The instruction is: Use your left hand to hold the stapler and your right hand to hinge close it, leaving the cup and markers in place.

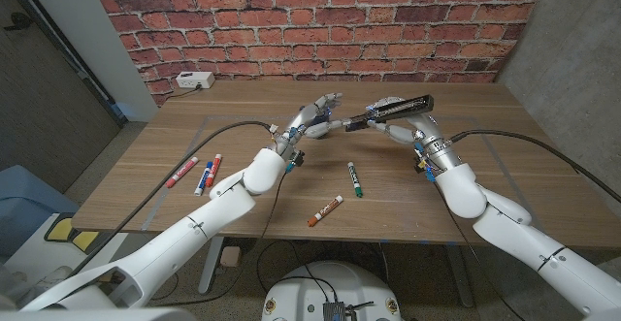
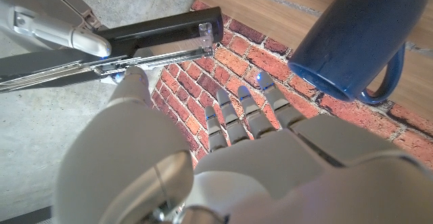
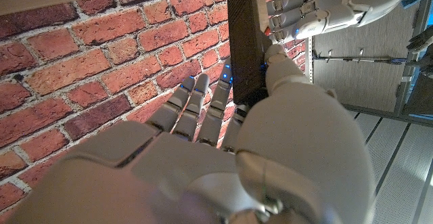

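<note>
Holding the stapler [image 1: 393, 108] (no label legible), both hands.

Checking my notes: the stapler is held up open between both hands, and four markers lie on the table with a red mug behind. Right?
Not quite: the mug is blue, as the left wrist view shows. There are five markers, not four. The rest stands.

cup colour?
Dark blue; the cup shows best in the left wrist view.

Brick wall behind a wooden counter

Red brick wall [image 1: 291, 16] backs the wooden counter [image 1: 243, 200]; grey walls flank it, a white box [image 1: 195, 80] sits far-left.
</note>
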